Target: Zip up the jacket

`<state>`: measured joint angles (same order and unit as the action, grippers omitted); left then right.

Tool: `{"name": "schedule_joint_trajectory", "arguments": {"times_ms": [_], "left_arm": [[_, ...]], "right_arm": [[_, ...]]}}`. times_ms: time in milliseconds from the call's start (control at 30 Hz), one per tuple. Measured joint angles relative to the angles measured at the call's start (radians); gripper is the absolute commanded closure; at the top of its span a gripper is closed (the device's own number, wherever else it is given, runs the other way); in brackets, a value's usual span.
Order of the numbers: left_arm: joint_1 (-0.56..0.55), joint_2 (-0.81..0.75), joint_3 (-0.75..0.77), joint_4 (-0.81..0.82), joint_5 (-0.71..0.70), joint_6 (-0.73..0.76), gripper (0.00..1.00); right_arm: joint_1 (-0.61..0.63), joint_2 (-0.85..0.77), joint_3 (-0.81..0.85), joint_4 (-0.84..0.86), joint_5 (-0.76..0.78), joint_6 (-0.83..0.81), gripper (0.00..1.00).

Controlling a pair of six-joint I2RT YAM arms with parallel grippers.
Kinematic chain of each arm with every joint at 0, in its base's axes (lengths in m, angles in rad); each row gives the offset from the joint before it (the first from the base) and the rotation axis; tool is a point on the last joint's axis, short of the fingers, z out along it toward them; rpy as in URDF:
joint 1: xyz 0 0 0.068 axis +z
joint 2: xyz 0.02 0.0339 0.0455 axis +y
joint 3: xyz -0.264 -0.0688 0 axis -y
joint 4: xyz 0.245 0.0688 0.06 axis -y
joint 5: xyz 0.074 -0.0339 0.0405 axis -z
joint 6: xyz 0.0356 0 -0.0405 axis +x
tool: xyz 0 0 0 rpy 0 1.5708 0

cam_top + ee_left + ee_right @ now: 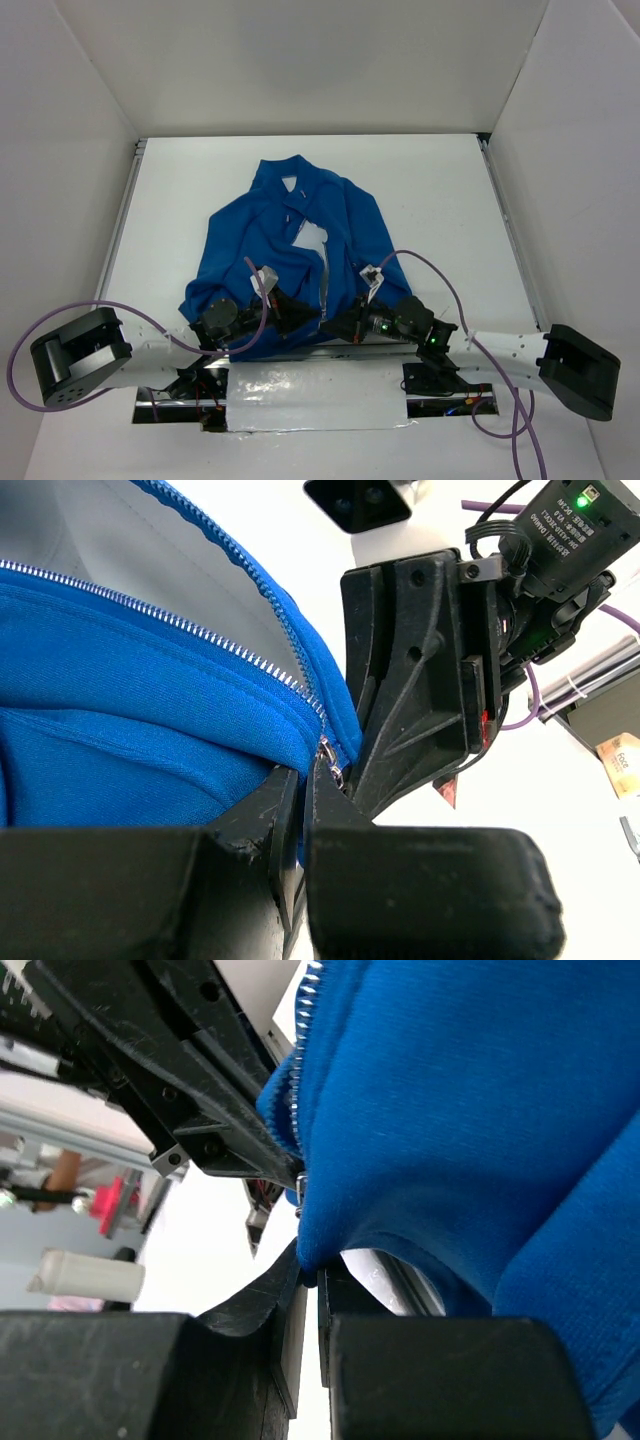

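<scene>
Blue jacket (pixel 240 250) sits unzipped at the table's (pixel 450 200) near edge, left gripper (pixel 305 780) and right gripper (pixel 306 1272) both clamped tight onto its hem.

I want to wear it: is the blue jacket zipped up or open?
Open. The jacket gapes at the front, showing white lining, and the two rows of zipper teeth run apart, meeting only at the bottom.

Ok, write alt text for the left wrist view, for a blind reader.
The left gripper pinches the bottom edge of a blue jacket where its two rows of silver zipper teeth converge. The black right gripper sits against the same spot on the right, and white lining shows between the open rows.
</scene>
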<state>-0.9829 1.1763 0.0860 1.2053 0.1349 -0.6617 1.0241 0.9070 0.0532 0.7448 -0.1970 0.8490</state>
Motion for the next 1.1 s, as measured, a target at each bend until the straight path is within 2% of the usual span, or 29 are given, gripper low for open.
{"name": "schedule_joint_trajectory", "arguments": {"times_ms": [167,500,833,1033,1100], "left_arm": [[0.0,0.0,0.0,0.0,0.002,0.0,1.0],[0.0,-0.002,0.002,0.0,0.01,0.001,1.0],[0.0,-0.002,0.006,0.014,0.012,0.001,1.0],[0.0,-0.002,0.006,0.0,0.012,0.003,1.0],[0.0,-0.003,0.006,-0.002,0.011,0.003,1.0]], "right_arm": [[0.001,-0.023,0.0,-0.053,0.027,0.089,1.0],[0.034,-0.12,0.048,-0.262,0.086,0.369,1.0],[0.035,-0.114,0.2,-0.487,0.061,0.546,1.0],[0.035,-0.089,0.209,-0.494,0.054,0.596,0.97],[0.035,-0.089,0.211,-0.506,0.055,0.602,0.9]]}}
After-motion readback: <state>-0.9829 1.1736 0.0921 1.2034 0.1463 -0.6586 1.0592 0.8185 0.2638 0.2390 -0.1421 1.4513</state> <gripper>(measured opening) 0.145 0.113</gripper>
